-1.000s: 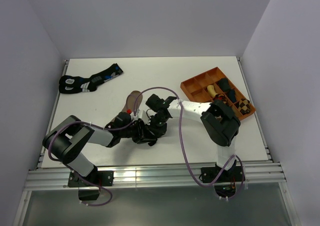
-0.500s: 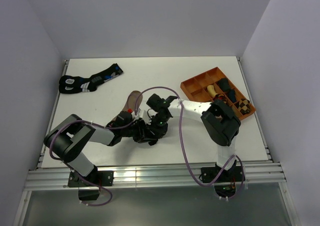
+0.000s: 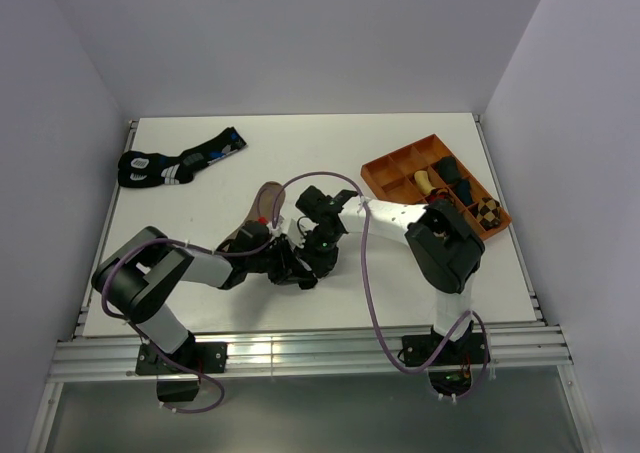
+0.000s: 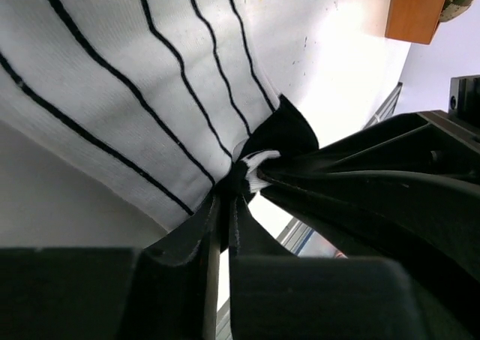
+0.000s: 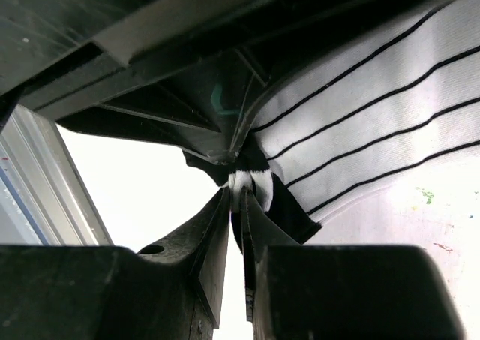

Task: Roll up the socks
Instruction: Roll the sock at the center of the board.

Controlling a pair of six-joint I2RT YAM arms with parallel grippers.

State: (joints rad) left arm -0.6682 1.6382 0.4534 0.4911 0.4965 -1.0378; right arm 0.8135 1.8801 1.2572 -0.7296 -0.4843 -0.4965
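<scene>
**Operator:** Where is the sock, and what do you have hold of?

**Me:** The white striped sock lies spread on the desk, near the middle of its near half, between my two arms. My left end effector is clenched on a small bunch of its black end. My right end effector is clenched on the same bunch from the opposite side. I can't tell whether that end is toe, heel or cuff. The tan-brown sock lies just beyond, partly under my arms, and neither end effector grips it.

**Operator:** What could go wrong?

**Me:** Both grips share one thin pinch of cloth, with the tips almost meeting. I judge that if one wrist turns before the other, the fingers could knock together or the cloth could slip free. If my arms pull apart, the knit may stretch rather than curl. Rolling now might also leave the tan-brown sock out of the bundle.

**Operator:** Any labels?

**Me:** I can't read any writing or brand on the socks, on the orange tray well to the right, or on my own parts.
</scene>
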